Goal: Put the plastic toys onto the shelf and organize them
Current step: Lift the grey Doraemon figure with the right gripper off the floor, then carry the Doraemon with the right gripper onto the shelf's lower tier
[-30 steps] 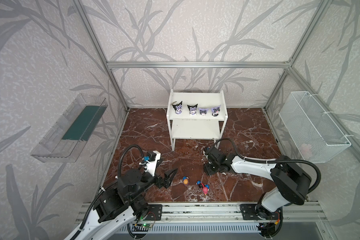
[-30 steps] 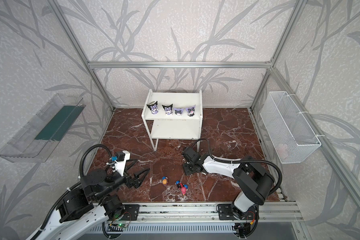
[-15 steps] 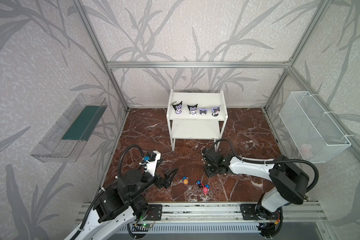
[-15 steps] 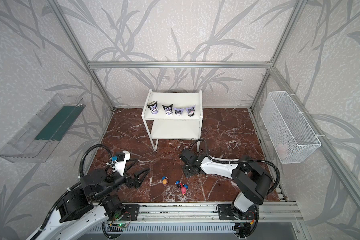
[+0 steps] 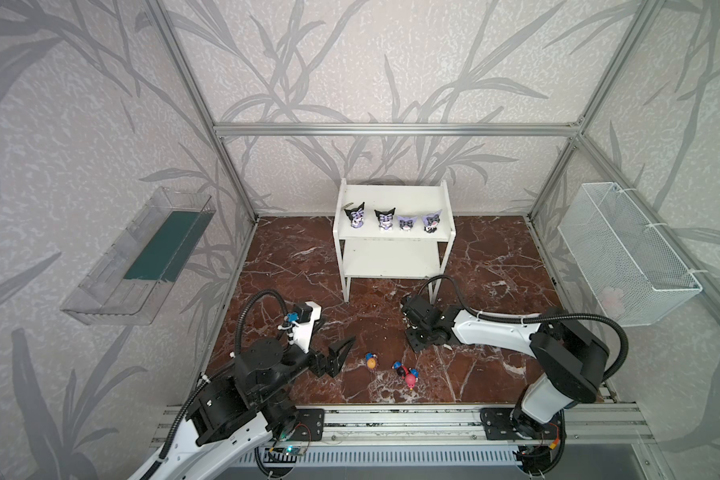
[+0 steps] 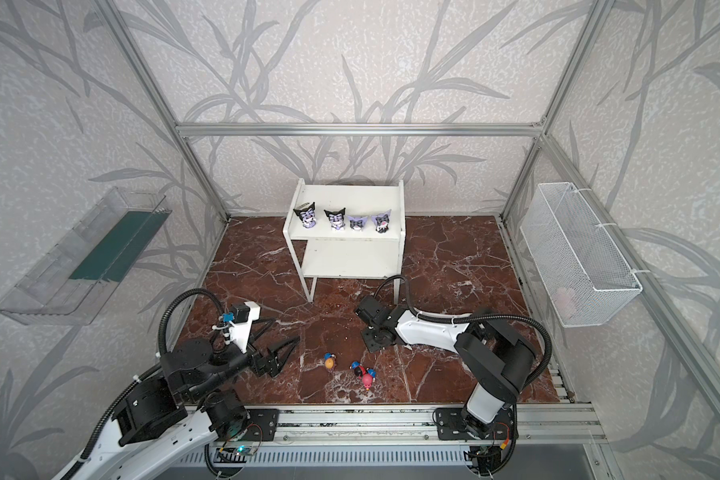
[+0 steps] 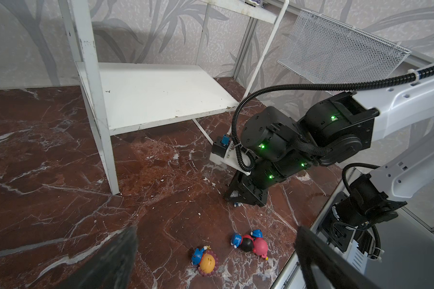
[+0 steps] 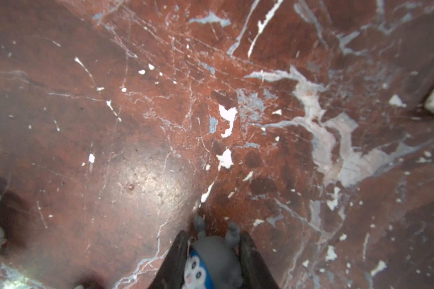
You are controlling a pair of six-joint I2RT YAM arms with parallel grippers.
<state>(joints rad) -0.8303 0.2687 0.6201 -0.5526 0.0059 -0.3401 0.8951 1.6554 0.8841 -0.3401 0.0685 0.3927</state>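
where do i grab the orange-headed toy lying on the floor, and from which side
Probably across the round head, coming straight down: the orange-headed toy lies toppled on the floor, the head is its bulkiest part, and the pink and black-red toys lie apart from it.

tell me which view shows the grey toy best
Right wrist view: the grey toy fills the foreground between the fingers of the right gripper. The left wrist view shows only a sliver beneath the gripper; in both top views the gripper covers it.
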